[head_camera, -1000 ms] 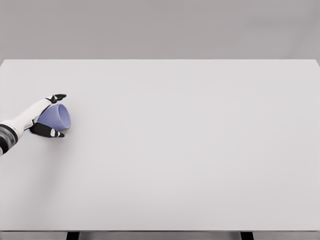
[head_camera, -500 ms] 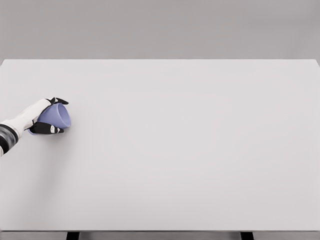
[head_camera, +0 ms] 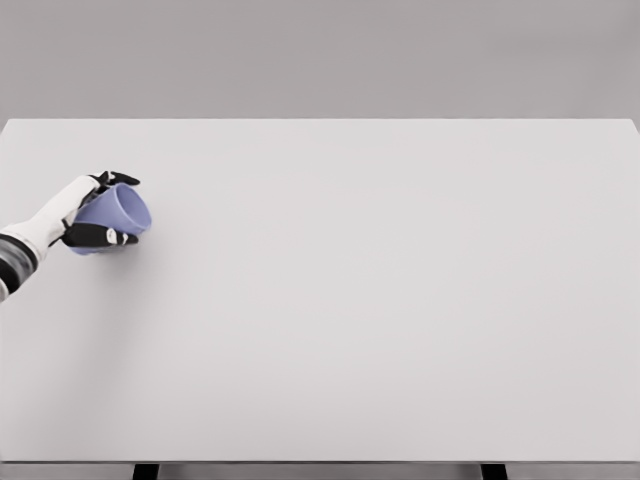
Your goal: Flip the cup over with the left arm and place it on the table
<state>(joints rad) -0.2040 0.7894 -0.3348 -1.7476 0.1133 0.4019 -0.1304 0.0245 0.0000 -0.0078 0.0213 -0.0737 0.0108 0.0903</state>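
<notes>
A light purple cup (head_camera: 118, 214) is held near the table's left edge, lying on its side with its mouth facing right and slightly upward. My left hand (head_camera: 103, 210) is shut on it, black fingers wrapped above and below the cup wall, and the white forearm comes in from the left edge. The cup looks lifted a little off the white table (head_camera: 380, 290). My right arm does not show in the head view.
The table's front edge runs along the bottom of the view, with two dark legs (head_camera: 146, 471) below it. A plain grey wall stands behind the far edge.
My left hand has risen and moved slightly away from me with the cup, and the cup's mouth has tipped from pointing right and a bit up toward pointing a little further up.
</notes>
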